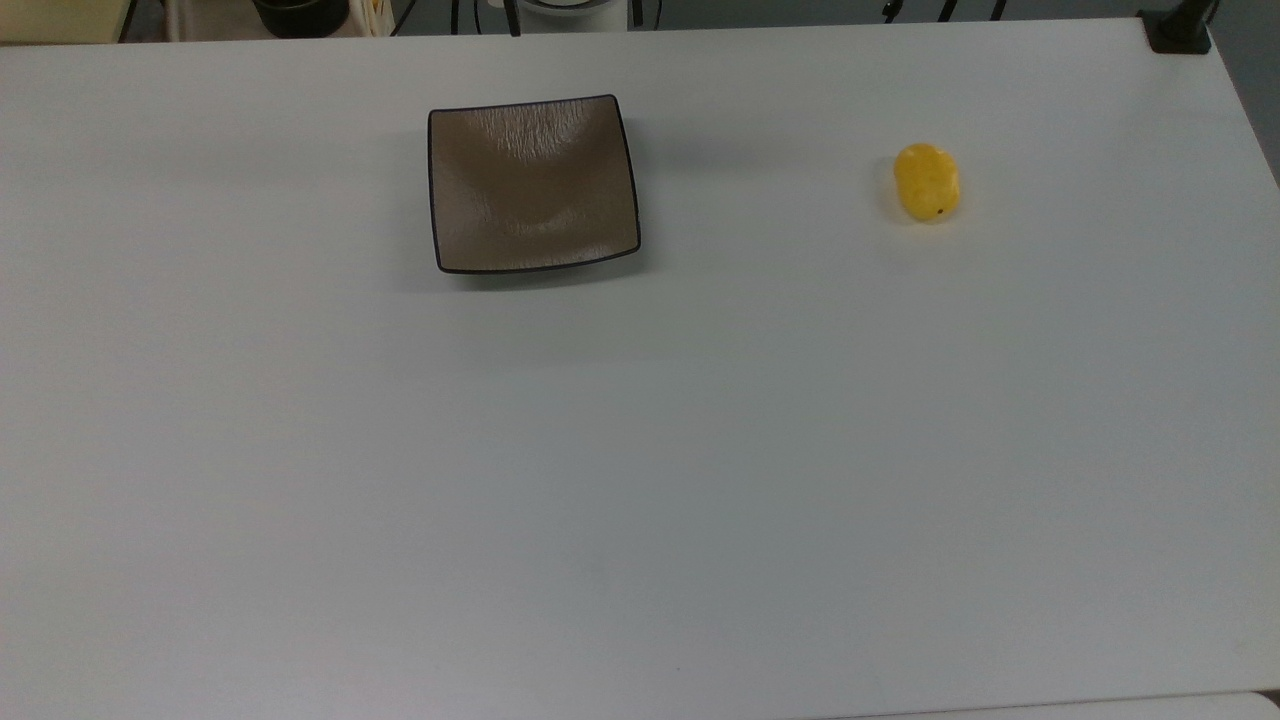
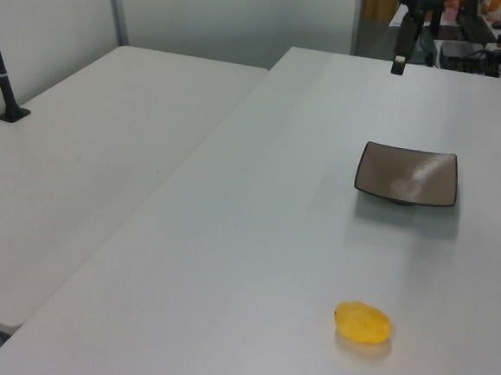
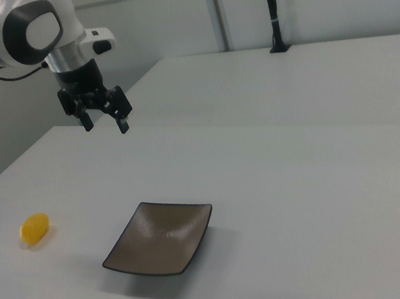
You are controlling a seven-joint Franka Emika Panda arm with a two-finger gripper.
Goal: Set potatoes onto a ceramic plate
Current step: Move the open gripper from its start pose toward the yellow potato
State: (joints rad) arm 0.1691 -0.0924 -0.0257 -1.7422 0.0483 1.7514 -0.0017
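Fingers of the gripper (image 3: 104, 119) stand spread apart with nothing between them, hanging high above the table (image 1: 640, 480) at the end of the white arm (image 3: 17, 29). From those fingers, in the right view, the potato (image 3: 34, 228) lies down and off to the right view's left, resting on the tabletop near its edge. The plate (image 3: 160, 237) lies below them and a little toward the right view's right, nearer the camera. Potato and plate are well apart, with bare table between them; the plate holds nothing. In the top view the potato (image 1: 927, 181) sits far toward the top view's right of the plate (image 1: 533, 184), and its long axis runs roughly up and down the picture, with a small dark spot near its lower end. The left view shows the potato (image 2: 363, 322) in the foreground and the plate (image 2: 407, 175) farther back. My judgement is that the coming move turns on carrying the fingers down and across to the potato, then closing across its short width, not along its length.
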